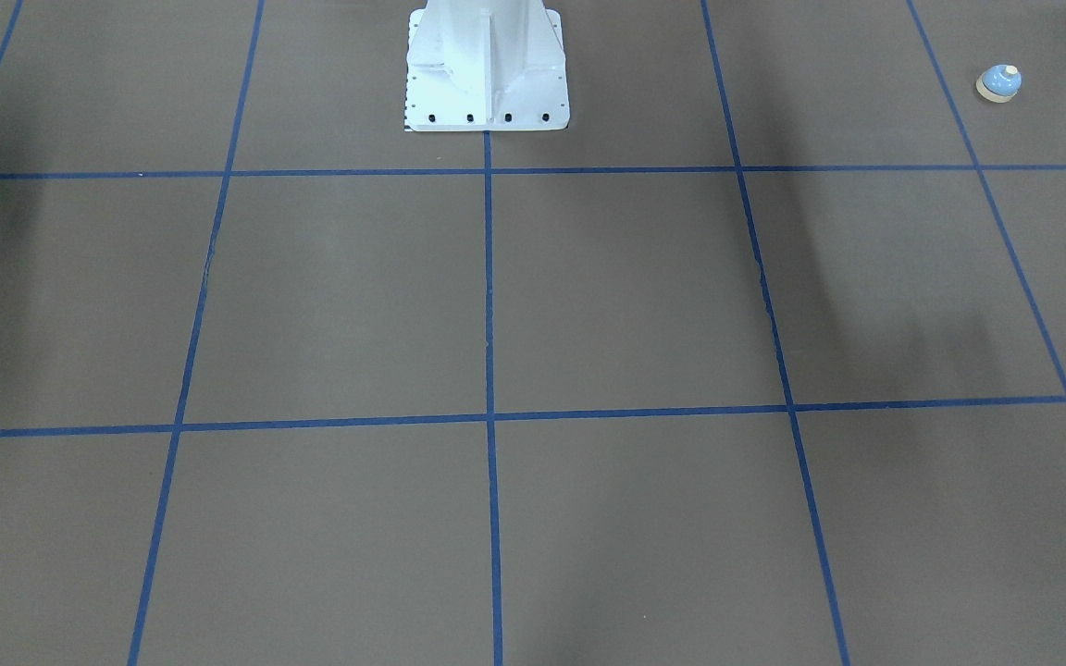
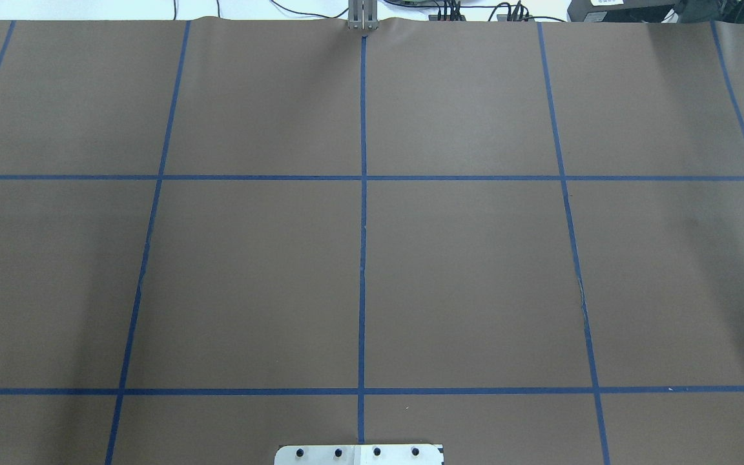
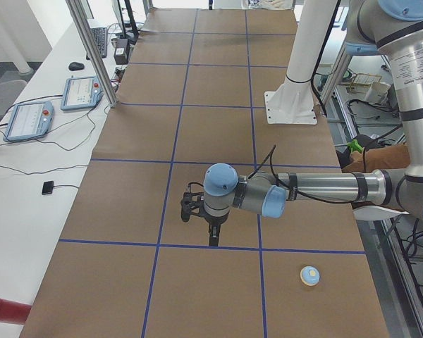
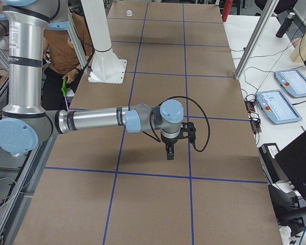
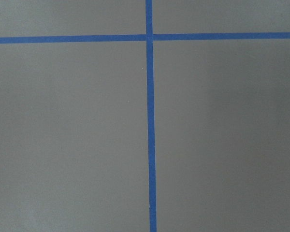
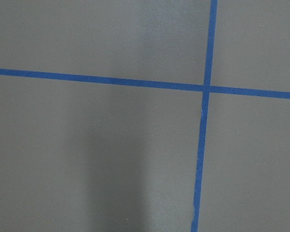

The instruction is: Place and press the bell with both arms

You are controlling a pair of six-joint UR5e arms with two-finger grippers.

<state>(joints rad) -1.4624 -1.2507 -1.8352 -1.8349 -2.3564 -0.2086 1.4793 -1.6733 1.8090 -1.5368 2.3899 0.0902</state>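
While my left hand (image 3: 213, 241) hung over the table (image 3: 197, 148) with its fingers pointing down, the bell (image 3: 310, 275) sat on the brown top below it. The bell was a bit back toward my body from that hand, near it but not touching it. Nothing touched the bell. From the front, only a black bit of my left hand poked in at the edge. The rest was cut off, so I could not tell if its fingers were spread or pressed together. My right hand (image 4: 169, 153) hung over the table too, fingers down. The bell was well apart from it, just a tiny pale dot at the far end of the table. That hand showed only from the side, small and dark, so I could not tell about its fingers either. My two wrist cameras saw just brown table and blue tape lines (image 5: 150, 135) under each hand.
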